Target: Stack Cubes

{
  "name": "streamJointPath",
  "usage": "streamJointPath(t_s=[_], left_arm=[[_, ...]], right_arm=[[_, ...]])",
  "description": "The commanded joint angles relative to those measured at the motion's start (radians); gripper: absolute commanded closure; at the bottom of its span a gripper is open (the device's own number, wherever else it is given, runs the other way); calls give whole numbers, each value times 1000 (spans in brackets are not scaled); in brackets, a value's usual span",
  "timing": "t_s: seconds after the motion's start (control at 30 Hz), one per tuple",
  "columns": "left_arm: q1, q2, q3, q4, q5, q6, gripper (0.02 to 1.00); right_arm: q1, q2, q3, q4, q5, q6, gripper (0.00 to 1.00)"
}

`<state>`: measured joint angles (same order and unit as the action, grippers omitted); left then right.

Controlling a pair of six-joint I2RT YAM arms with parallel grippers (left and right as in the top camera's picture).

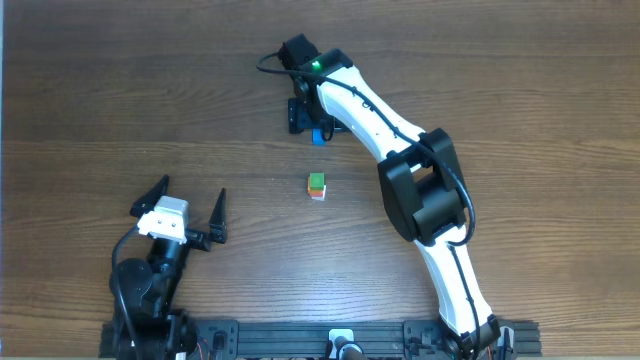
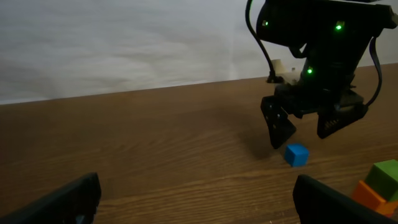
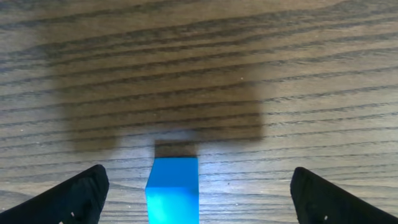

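Observation:
A small blue cube [image 1: 318, 137] [image 2: 296, 155] [image 3: 173, 190] lies on the wooden table, far from the arms' bases. My right gripper [image 1: 310, 115] [image 2: 306, 127] [image 3: 198, 205] hangs open just above it, one finger on each side, not touching it. Nearer the middle stands a short stack [image 1: 317, 186]: a green cube [image 2: 387, 177] on top of an orange cube [image 2: 368, 196], with a pale cube underneath. My left gripper [image 1: 192, 205] [image 2: 198, 202] is held open well above the table at the left, well away from all the cubes, holding nothing.
Bare wooden table [image 1: 120, 90] lies all around the cubes. A white wall [image 2: 124, 43] rises behind the table's far edge in the left wrist view.

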<state>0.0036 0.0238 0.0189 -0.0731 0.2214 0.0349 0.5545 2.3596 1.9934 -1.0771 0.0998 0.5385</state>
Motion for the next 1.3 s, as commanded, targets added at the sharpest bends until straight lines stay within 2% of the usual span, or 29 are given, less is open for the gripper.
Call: streamJointPath(t_s=[0.03, 0.57, 0.73, 0.93, 1.07, 1.13, 1.3], left_arm=[[5, -4, -5, 3, 10, 14, 25], [5, -4, -5, 3, 10, 14, 20], [5, -4, -5, 3, 10, 14, 18], [5, -4, -5, 3, 10, 14, 18], [5, -4, -5, 3, 10, 14, 18], [5, -4, -5, 3, 10, 14, 18], [5, -4, -5, 3, 10, 14, 18]], right_arm=[[19, 16, 24, 4, -5, -5, 86], [31, 65, 23, -15, -32, -5, 167], [34, 65, 23, -15, -32, -5, 325], [35, 65, 23, -18, -32, -5, 395], [35, 65, 23, -20, -32, -5, 511], [35, 65, 23, -21, -32, -5, 601], [35, 65, 23, -24, -32, -5, 691]])
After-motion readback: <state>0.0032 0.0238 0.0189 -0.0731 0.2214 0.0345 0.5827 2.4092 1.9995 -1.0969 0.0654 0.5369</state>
